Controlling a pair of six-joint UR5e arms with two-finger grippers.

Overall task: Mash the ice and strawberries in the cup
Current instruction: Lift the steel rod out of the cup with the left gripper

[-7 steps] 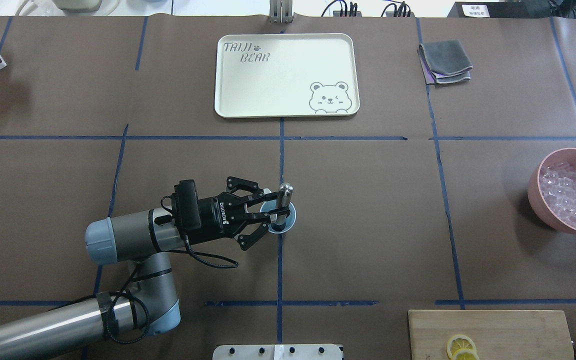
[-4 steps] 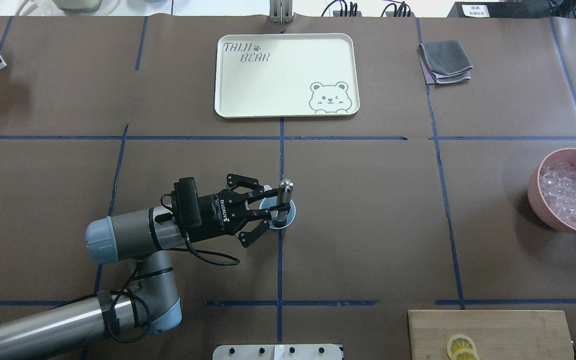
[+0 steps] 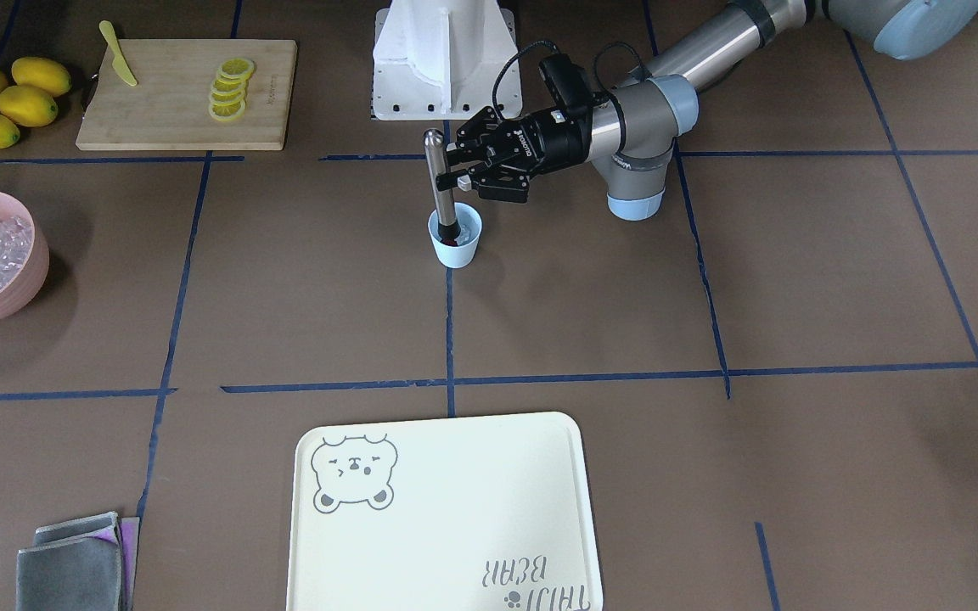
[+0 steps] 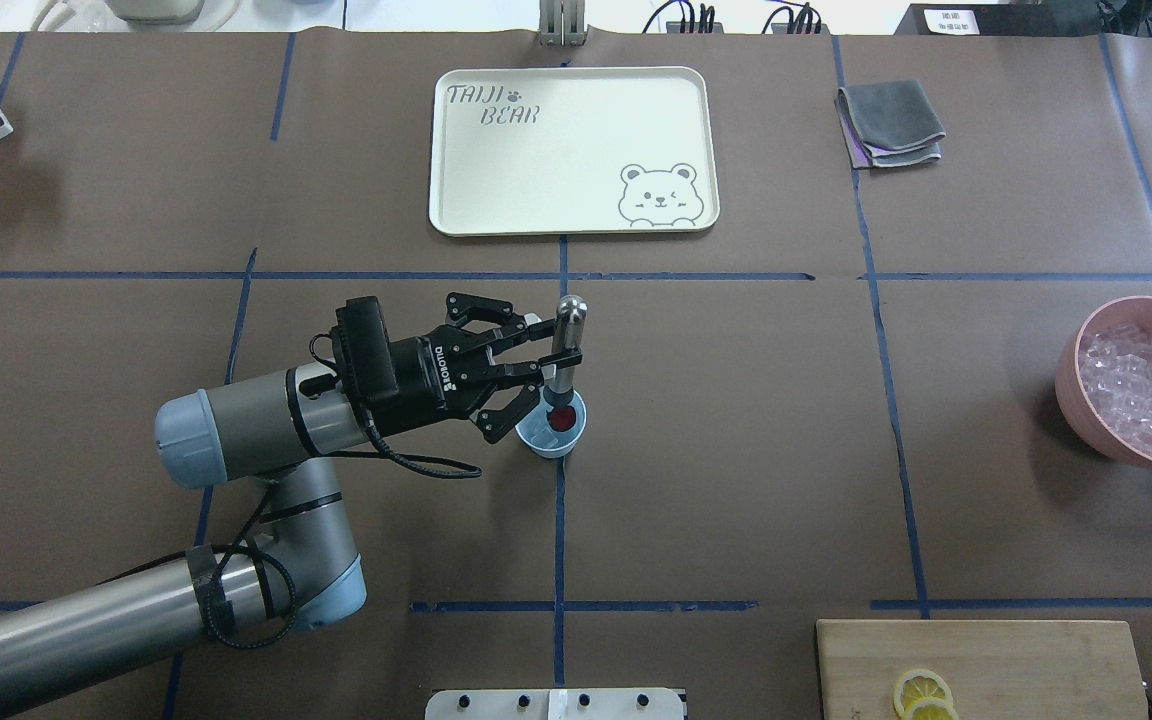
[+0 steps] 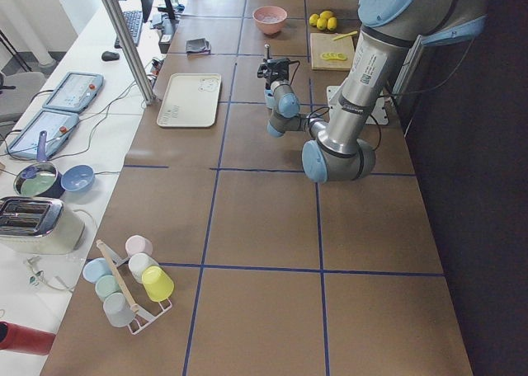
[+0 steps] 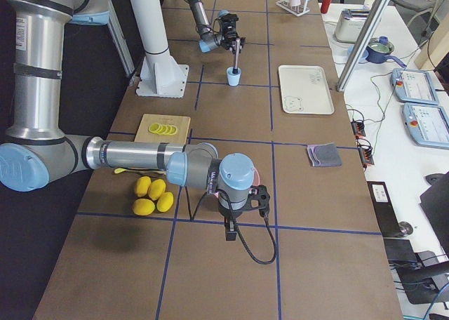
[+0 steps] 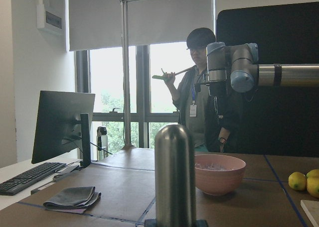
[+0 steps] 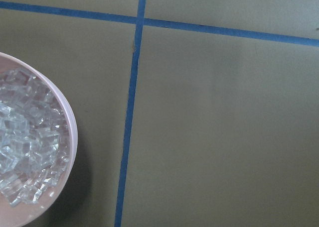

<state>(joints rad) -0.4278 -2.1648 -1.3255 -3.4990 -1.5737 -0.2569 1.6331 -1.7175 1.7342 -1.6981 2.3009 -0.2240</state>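
Observation:
The pale blue cup (image 4: 539,438) stands on the brown table mat near the middle. A dark red strawberry (image 4: 562,417) lies inside it; I cannot make out ice in the cup. My left gripper (image 4: 544,352) is shut on a steel muddler (image 4: 565,345), held upright with its lower end inside the cup. The front-facing view shows the same muddler (image 3: 436,174) and cup (image 3: 457,246). The ice (image 4: 1141,385) fills a pink bowl (image 4: 1076,385) at the far right. My right gripper (image 6: 230,229) hangs near that bowl, and it is open.
A cream bear tray (image 4: 476,200) lies beyond the cup. A folded grey cloth (image 4: 891,122) is at the back right. A cutting board (image 3: 166,110) carries lemon slices (image 3: 230,89) and a yellow knife, with whole lemons (image 3: 9,98) beside it. A cup rack (image 5: 128,281) stands at the left end.
My left gripper has lifted the muddler a little within the cup. The strawberry in the cup now shows. The cup has stayed in place.

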